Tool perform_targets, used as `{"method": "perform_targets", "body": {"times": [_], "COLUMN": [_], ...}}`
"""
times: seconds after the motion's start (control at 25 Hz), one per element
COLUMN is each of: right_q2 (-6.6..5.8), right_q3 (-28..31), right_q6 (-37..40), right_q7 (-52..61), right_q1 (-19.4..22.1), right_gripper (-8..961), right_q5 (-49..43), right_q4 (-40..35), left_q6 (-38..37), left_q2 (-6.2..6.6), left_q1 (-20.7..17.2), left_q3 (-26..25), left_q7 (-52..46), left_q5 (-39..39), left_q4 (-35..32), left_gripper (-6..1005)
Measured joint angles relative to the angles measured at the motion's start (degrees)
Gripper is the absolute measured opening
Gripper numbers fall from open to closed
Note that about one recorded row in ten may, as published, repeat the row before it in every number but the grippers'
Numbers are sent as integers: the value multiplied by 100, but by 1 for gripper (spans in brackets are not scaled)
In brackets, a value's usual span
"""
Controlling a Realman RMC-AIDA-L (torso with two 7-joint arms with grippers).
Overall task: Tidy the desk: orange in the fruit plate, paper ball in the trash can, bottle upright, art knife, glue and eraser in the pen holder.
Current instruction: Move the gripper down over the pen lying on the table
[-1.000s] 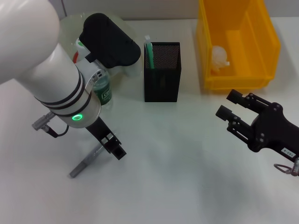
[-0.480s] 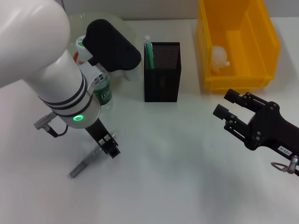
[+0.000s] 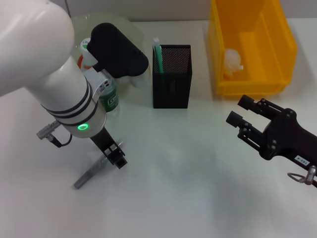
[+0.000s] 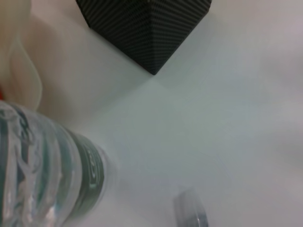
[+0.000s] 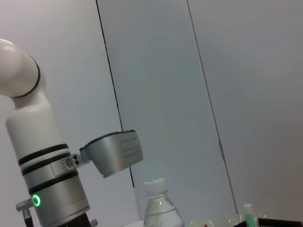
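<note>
**Left arm low over the knife on the bench**

Head view: the left gripper (image 3: 115, 156) is down at the bench (image 3: 188, 188), its jaws at the upper end of the grey art knife (image 3: 91, 173). The knife lies flat, its long axis running diagonally from the jaws down toward the near-left edge. I cannot tell whether the jaws are spread or closed on it; the tips are dark against the handle. The left arm reaches steeply down from above, wrist nearly vertical. The pen holder (image 3: 171, 77) stands well apart, up and to the right of the knife, with a green-and-white stick already in it. The bottle (image 3: 107, 94) stands upright just behind the left arm, near the clear plate (image 3: 126, 25). The paper ball (image 3: 232, 60) sits in the yellow bin (image 3: 252, 49). The right gripper (image 3: 242, 113) hovers near that bin, jaws spread and holding nothing, far from the knife; the left arm is plainly the nearer.

Left wrist view: the bottle (image 4: 42, 175), a corner of the pen holder (image 4: 147, 28) and a grey end, probably the knife (image 4: 189, 215), show; no jaws.

Right wrist view: the left arm and the bottle (image 5: 158, 208) top show; nothing of the knife.
</note>
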State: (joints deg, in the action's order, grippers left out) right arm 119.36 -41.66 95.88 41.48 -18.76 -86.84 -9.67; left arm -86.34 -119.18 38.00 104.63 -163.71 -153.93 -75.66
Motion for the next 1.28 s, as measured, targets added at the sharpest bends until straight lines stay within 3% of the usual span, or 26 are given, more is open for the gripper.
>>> {"method": "perform_targets", "body": {"times": [0.4,1.16,1.28], "right_q2": [5,9,9], "right_q3": [-14,-18,-18], "right_q6": [0,53,60], "right_q7": [0,11,11], "right_q1": [24,40,46], "right_gripper": [498,497,497], "right_q5": [1,-32,-34], "right_q4": [14,62,68], "left_q6": [74,143,131], "left_q2": [0,0,0], "left_q1": [24,-8,12], "left_q3": [56,157,157], "left_q7": [13,92,93], "left_q5": [4,-15,-14], "left_q4": [240,213,253], "left_gripper": [451,441,316]}}
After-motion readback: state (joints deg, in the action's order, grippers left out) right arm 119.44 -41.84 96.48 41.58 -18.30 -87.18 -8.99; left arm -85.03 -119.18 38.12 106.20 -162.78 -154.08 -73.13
